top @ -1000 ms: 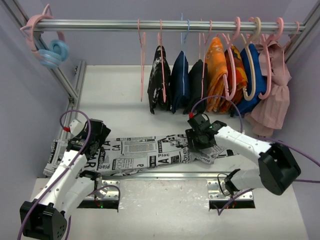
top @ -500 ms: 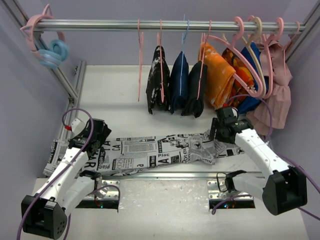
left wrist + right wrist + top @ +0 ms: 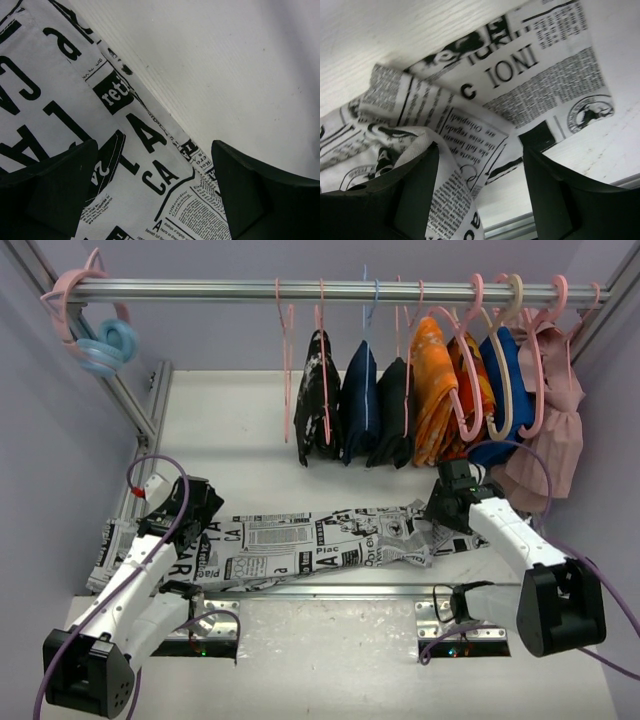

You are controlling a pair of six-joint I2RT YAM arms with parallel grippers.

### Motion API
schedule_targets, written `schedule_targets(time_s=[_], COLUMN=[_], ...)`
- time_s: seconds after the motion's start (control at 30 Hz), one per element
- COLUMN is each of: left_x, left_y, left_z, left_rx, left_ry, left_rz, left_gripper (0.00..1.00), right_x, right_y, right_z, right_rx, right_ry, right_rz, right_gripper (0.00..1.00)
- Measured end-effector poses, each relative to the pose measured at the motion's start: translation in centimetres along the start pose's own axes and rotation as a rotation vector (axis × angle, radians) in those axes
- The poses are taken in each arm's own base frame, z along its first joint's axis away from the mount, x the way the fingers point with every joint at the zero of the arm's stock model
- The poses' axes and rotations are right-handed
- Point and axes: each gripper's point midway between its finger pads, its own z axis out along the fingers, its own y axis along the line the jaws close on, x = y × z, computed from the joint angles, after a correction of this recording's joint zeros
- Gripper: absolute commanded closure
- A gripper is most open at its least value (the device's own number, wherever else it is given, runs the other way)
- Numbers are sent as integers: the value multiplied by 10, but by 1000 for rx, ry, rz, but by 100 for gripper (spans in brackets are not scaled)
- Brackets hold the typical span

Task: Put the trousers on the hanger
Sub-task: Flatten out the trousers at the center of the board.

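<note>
While the left gripper (image 3: pixel 154 145) hides part of the white newspaper-print cloth trousers (image 3: pixel 300 545) from above, its jaws gape wide; right gripper (image 3: pixel 480 150) jaws also wide, clamping nothing

The white table (image 3: pixel 230 440) carries the trousers (image 3: pixel 300 545). They lie flat, stretched from left to right along the table's near edge. Their right end is slightly bunched.
</note>
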Motion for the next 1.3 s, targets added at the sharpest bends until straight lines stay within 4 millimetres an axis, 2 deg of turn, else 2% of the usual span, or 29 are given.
schedule_targets(time_s=[0.1, 0.2, 0.27, 0.43, 0.53, 0.7, 0.8, 0.83, 0.87, 0.97, 1.17, 1.3], left_x=[0, 0, 0, 2, 4, 7, 7, 7, 7, 8, 8, 8], left_y=[-1, -2, -3, -2, -2, -1, -3, -3, -4, -5, -5, -5], left_z=[1, 1, 2, 3, 4, 5, 5, 5, 5, 5, 5, 5], left_rx=[3, 7, 10, 9, 14, 15, 22, 24, 27, 33, 35, 34], left_ry=[0, 1, -1, 5, 10, 20, 22, 23, 23, 26, 28, 28], left_rz=[3, 5, 7, 18, 18, 23, 25, 27, 27, 33, 43, 44], left_gripper=[5, 5, 5, 5, 5, 5, 5, 5, 5, 6, 6, 5], right_x=[-3, 5, 10, 0, 6, 21, 27, 30, 31, 26, 22, 12], right_y=[-13, -22, -21, -20, -20, -16, -13, -12, -11, -2, 1, -1], right_z=[6, 7, 3, -7, 0, 17, 27, 30, 33, 36, 32, 22], right_rx=[27, 27, -6, -43, -28, -18, -20, -20, -21, -52, -73, -80], right_ry=[-9, -20, -44, -111, -68, 28, 69, 88, 101, 101, 86, 28], right_rz=[63, 102, 117, 131, 108, 49, 14, 3, -5, -8, -6, 8], right_gripper=[32, 32, 32, 38, 46, 50, 60, 67, 78, 91, 96, 100])
